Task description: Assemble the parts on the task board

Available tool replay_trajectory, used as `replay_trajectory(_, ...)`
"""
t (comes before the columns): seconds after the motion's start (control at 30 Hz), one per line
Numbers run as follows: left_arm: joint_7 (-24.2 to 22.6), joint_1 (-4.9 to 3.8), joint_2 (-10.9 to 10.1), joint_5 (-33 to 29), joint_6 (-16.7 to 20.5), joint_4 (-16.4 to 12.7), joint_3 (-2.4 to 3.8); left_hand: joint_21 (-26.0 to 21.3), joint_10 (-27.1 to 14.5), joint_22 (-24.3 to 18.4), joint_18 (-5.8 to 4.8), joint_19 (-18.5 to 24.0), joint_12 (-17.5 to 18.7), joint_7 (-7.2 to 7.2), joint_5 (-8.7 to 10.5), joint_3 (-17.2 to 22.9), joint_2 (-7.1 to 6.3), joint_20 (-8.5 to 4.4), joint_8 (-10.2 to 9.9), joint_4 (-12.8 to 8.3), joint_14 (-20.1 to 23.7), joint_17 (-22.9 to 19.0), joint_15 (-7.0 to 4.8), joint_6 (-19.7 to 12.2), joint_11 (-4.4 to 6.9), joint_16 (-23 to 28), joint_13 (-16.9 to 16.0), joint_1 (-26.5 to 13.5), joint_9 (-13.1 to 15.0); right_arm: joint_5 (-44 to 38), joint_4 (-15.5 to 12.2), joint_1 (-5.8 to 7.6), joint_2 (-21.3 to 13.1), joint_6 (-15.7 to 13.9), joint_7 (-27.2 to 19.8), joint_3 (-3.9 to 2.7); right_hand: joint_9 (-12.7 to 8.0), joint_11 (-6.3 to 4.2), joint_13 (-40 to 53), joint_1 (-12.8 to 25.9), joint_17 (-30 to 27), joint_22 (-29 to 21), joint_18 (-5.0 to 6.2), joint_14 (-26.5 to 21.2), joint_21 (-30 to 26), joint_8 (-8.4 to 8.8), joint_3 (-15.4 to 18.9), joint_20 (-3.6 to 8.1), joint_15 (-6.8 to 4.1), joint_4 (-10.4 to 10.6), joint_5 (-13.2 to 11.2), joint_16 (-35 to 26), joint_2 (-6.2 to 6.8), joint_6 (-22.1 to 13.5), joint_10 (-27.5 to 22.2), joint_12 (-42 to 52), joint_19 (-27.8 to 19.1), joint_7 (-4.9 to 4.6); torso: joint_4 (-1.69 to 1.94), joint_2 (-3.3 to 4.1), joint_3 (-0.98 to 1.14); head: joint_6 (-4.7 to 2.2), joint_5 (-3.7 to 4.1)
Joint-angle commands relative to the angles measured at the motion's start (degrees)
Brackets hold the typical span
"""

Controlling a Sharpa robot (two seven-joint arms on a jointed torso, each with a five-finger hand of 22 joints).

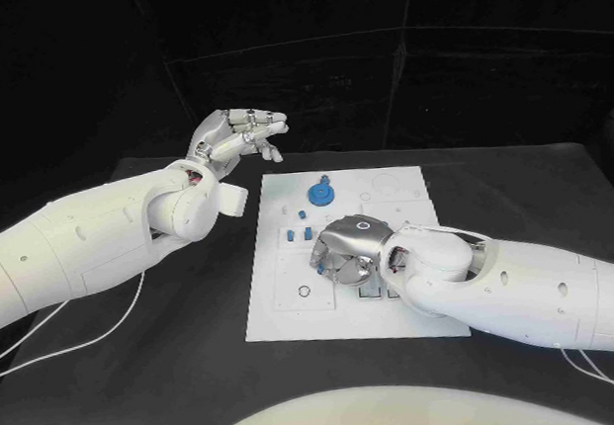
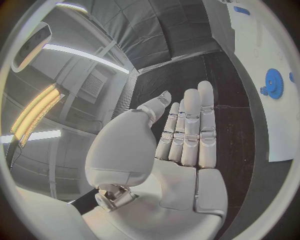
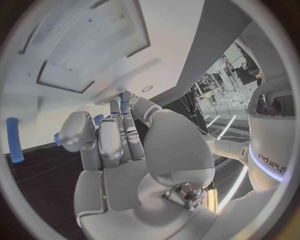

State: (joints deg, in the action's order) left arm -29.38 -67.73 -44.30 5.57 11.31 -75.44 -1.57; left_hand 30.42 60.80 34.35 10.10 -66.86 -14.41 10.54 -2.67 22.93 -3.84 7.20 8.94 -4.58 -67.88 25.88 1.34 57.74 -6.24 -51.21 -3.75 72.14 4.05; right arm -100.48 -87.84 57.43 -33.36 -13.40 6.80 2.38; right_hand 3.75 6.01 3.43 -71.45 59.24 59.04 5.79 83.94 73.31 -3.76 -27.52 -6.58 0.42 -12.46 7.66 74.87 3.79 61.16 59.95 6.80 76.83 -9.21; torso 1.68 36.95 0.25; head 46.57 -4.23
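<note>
Right hand point(image 1: 346, 254) low over centre of white rectangular task board point(image 1: 294, 318), fingers curled down; hold unclear. Left hand point(image 1: 236, 134) raised beyond far-left corner, spread, empty. Blue round gear part point(image 1: 321, 191) at far end. Advice: lower slowly, keep part upright over socket.

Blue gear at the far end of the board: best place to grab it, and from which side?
Probably by the rim of the blue gear, coming from above. It seems to lie flat on the task board, so its toothed edge offers opposing faces, as does the small upright post at its centre. The left hand, open and raised beside that end, has the clearer approach; the right hand hangs over mid-board.
</note>
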Motion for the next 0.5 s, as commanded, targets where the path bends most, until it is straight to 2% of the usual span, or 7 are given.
replay_trajectory(0.03, 0.03, -0.08, 0.07, -0.23, -0.72, 0.06, 0.06, -0.23, 0.06, -0.10, 0.34, -0.38, 0.33, 0.18, -0.10, -0.46, 0.03, 0.01, -0.25, 0.10, 0.02, -0.07, 0.24, -0.25, -0.34, 0.25, -0.04, 0.29, -0.08, -0.20, -0.18, 0.05, -0.15, -3.17, -0.13, 0.01, -0.04, 0.22, 0.20, -0.08, -0.82, -1.62, 0.54, 0.60, -1.05, 0.21, 0.94, -0.19, 0.56, 0.13, 0.24, -0.51, 0.93, -1.09, -1.81, -0.39, -1.03, -0.04, -0.03, 0.00, 0.03, -0.10, -0.01)
replay_trajectory(0.13, 0.07, -0.08, 0.07, -0.23, -0.75, 0.14, 0.05, -0.24, 0.06, -0.10, 0.34, -0.38, 0.33, 0.18, -0.10, -0.46, 0.03, 0.01, -0.25, 0.10, 0.02, -0.08, 0.24, -0.26, -0.35, 0.26, -0.04, 0.29, -0.08, 0.55, -0.75, 0.04, -0.64, -5.62, -1.51, 0.00, -0.04, 0.33, 0.37, -0.15, -1.67, -4.27, 1.03, 0.40, -2.77, 0.16, 2.65, -0.23, 0.62, 0.57, 1.23, -0.94, 1.46, -3.04, -4.09, -0.08, -2.17, 0.25, -0.04, -0.02, 0.06, -0.13, -0.05)
replay_trajectory(0.3, 0.17, -0.08, -0.01, -0.23, -0.81, 0.30, 0.05, -0.29, 0.02, -0.15, 0.34, -0.39, 0.35, 0.20, -0.10, -0.53, 0.03, 0.02, -0.26, 0.13, 0.04, -0.10, 0.26, -0.30, -0.37, 0.27, -0.04, 0.25, -0.08, 3.08, -3.17, 0.06, -3.15, -9.98, -4.49, -0.04, 0.04, 0.27, 0.66, -0.39, -2.59, -4.84, 1.08, 0.22, -3.32, 0.09, 5.38, -0.16, 0.63, 1.32, 2.50, -1.44, 1.88, -4.76, -5.31, 1.86, -1.99, 0.17, -0.09, -0.06, 0.08, -0.18, -0.08)
replay_trajectory(0.4, 0.19, -0.08, -0.05, -0.24, -0.83, 0.40, 0.04, -0.35, -0.02, -0.21, 0.33, -0.41, 0.35, 0.22, -0.10, -0.61, 0.03, 0.04, -0.26, 0.18, 0.05, -0.13, 0.28, -0.34, -0.39, 0.29, -0.04, 0.19, -0.08, 5.02, -5.01, 0.20, -5.32, -11.54, -5.58, -0.11, 0.10, 0.30, 0.74, -0.31, -2.85, -4.87, 1.05, 0.21, -3.40, 0.01, 6.63, -0.14, 0.53, 1.87, 2.96, -1.57, 1.84, -4.78, -5.47, 2.86, -1.80, -0.09, -0.10, -0.12, -0.04, -0.36, 0.12)
replay_trajectory(0.5, 0.19, -0.08, -0.06, -0.24, -0.84, 0.51, 0.04, -0.35, -0.02, -0.21, 0.33, -0.41, 0.35, 0.22, -0.10, -0.61, 0.03, 0.04, -0.26, 0.18, 0.05, -0.13, 0.28, -0.34, -0.39, 0.29, -0.04, 0.19, -0.08, 8.66, -6.10, 1.12, -7.16, -11.88, -5.79, -0.20, 0.13, 0.22, 0.77, -0.26, -2.83, -4.83, 1.03, 0.24, -3.41, -0.03, 7.36, -0.13, 0.53, 2.23, 3.16, -1.55, 1.75, -4.72, -5.55, 3.46, -1.67, -0.05, -0.14, -0.12, 0.01, -0.53, 0.25)
